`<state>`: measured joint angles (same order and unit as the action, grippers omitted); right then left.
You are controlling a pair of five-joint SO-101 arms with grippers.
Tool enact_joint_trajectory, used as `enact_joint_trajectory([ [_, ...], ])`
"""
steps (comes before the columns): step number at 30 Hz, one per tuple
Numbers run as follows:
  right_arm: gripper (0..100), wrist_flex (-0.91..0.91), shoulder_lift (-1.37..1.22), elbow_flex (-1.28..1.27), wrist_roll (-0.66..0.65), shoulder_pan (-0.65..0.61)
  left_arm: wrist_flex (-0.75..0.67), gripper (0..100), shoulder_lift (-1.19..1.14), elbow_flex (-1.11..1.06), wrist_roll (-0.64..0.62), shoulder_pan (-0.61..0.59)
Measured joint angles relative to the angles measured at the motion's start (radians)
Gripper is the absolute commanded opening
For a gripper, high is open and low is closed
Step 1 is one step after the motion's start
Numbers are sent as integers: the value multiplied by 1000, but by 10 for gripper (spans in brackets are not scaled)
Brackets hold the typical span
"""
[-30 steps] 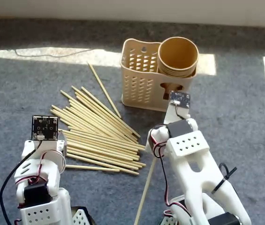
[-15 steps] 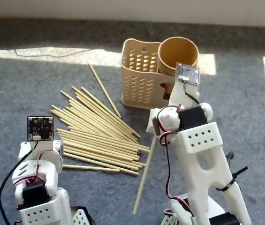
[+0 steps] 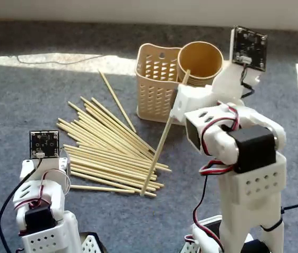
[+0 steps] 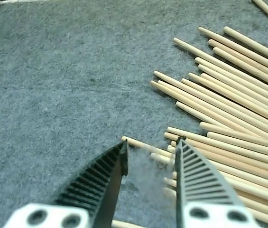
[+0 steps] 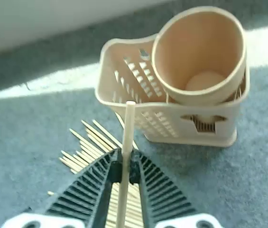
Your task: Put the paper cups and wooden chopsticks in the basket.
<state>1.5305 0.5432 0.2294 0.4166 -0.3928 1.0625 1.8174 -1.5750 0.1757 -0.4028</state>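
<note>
My right gripper [image 5: 124, 167] is shut on one wooden chopstick [image 3: 163, 138], held lifted and slanted, its upper tip beside the beige basket [image 3: 156, 87]. In the right wrist view that chopstick [image 5: 125, 142] points at the basket [image 5: 124, 102], which holds stacked paper cups [image 5: 198, 54]. The cups [image 3: 200, 63] fill the basket's right half. A pile of chopsticks [image 3: 106, 150] lies on the grey carpet left of the basket. My left gripper [image 4: 150, 159] is open just above the carpet at the near end of that pile [image 4: 228, 109], nothing between its fingers.
One chopstick [image 3: 116, 100] lies apart, slanting up and away from the basket's left side. A sunlit strip [image 3: 59, 62] crosses the carpet behind the pile. A pale wall runs along the back edge. Open carpet lies right of the basket.
The right arm has risen and lifted its chopstick off the carpet, swinging the upper tip to the basket. The left arm has hardly moved.
</note>
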Motion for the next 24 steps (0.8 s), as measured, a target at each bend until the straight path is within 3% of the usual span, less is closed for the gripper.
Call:
enact_joint_trajectory([
  [9, 5, -371, 0, 94, -11, 8, 0, 165, 0, 0, 0, 0],
  [16, 5, -612, 0, 92, -190, 8, 0, 165, 0, 0, 0, 0],
  [24, 5, -944, -2, -121, -209, 35, 0, 165, 0, 0, 0, 0],
])
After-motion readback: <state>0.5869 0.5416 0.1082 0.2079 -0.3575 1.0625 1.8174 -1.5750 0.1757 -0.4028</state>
